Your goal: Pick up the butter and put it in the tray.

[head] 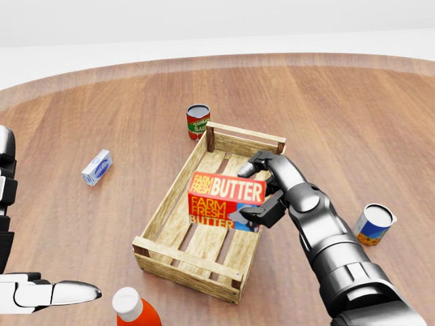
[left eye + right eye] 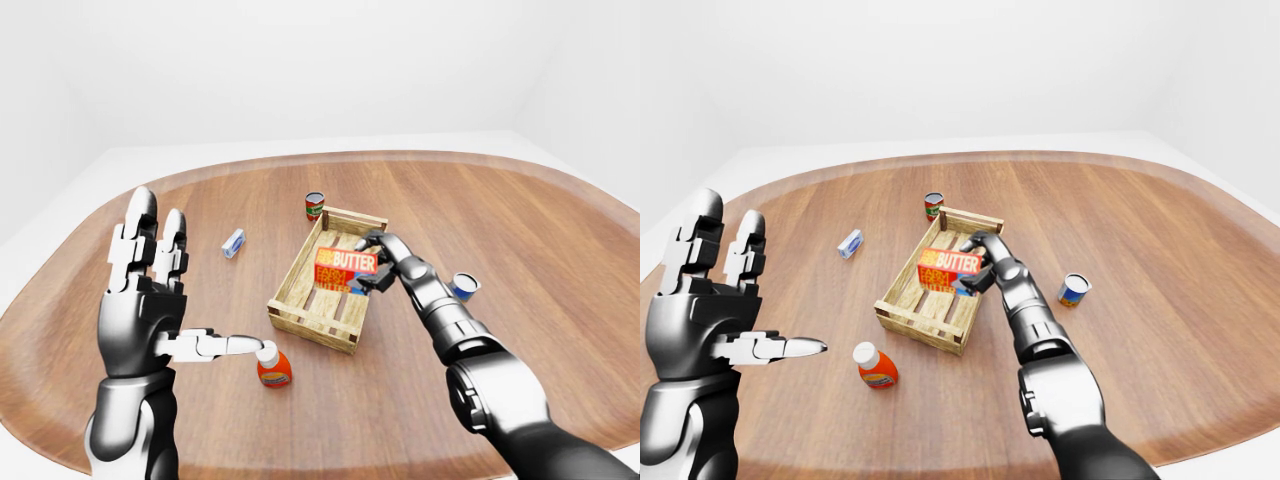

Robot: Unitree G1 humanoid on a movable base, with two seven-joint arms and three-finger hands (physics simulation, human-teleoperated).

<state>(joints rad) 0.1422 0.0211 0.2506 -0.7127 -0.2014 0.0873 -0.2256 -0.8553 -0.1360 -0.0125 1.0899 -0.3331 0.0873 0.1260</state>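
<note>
The right hand (image 1: 262,193) has its metal fingers (image 1: 257,214) wrapped round the right end of the red and yellow rectangular butter box (image 1: 224,199), thumb side below and the other digits curled over the top edge, so the box is firmly gripped and juts out toward nine o'clock from the palm. In the head view the butter box hangs over the middle of the slatted pale wooden tray (image 1: 158,212), lettered face up toward the camera; whether its underside touches the slats cannot be told.

By my judgement the pick-up is done and the carry is nearly over; what is left is to lower the box onto the slats, let the fingers part and draw the arm clear.

Further out, a red-labelled tin can (image 1: 198,121) stands just beyond the tray's twelve o'clock corner, a small blue and white carton (image 1: 97,167) lies at about ten o'clock, a blue and orange can (image 1: 372,224) sits at three o'clock, and an orange bottle with a white cap (image 1: 132,308) stands near seven o'clock. The left hand (image 2: 150,300) is raised with fingers spread wide, gripping nothing.
</note>
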